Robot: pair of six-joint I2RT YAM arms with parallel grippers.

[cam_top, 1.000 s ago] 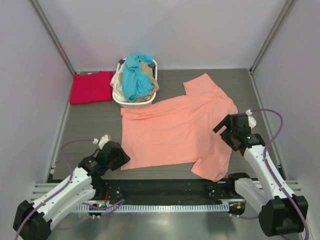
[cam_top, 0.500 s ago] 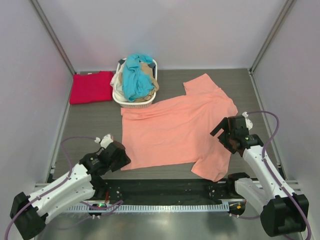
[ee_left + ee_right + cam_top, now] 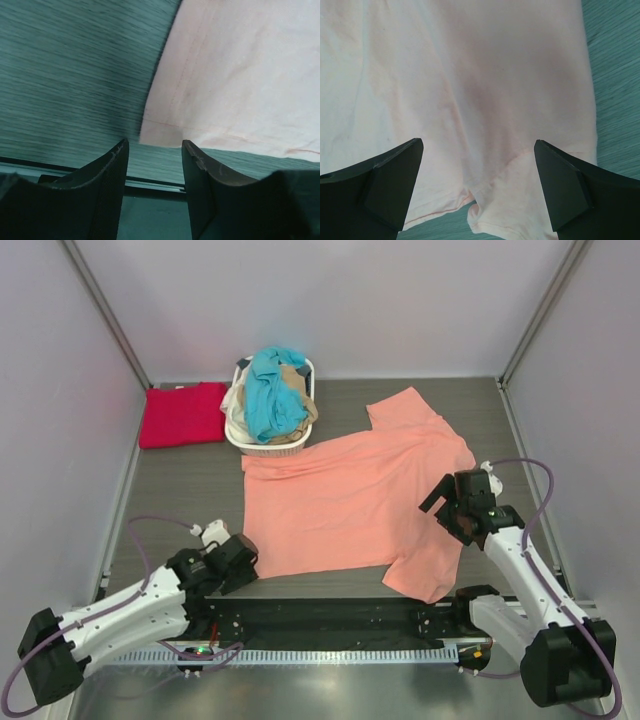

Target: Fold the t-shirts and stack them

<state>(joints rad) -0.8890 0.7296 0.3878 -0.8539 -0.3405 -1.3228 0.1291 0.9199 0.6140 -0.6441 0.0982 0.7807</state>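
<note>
left pincer (image 3: 154,147), half-open, empty, is low beside the salmon shirt (image 3: 350,500); right pincer (image 3: 477,145) wide open.

A white oval plastic laundry basket (image 3: 268,449) is set at the far edge of the grey wood-grain bench (image 3: 180,495), left of centre.

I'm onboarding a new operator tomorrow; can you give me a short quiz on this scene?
1. True or false: the salmon-pink t-shirt is already folded.
2. Where does the crimson t-shirt lie relative to the basket? A inside it; B to its left; C in front of it.
3. Which claw aims at the salmon-pink t-shirt's near hem corner?
Key: 1 false; 2 B; 3 the left claw.
</note>
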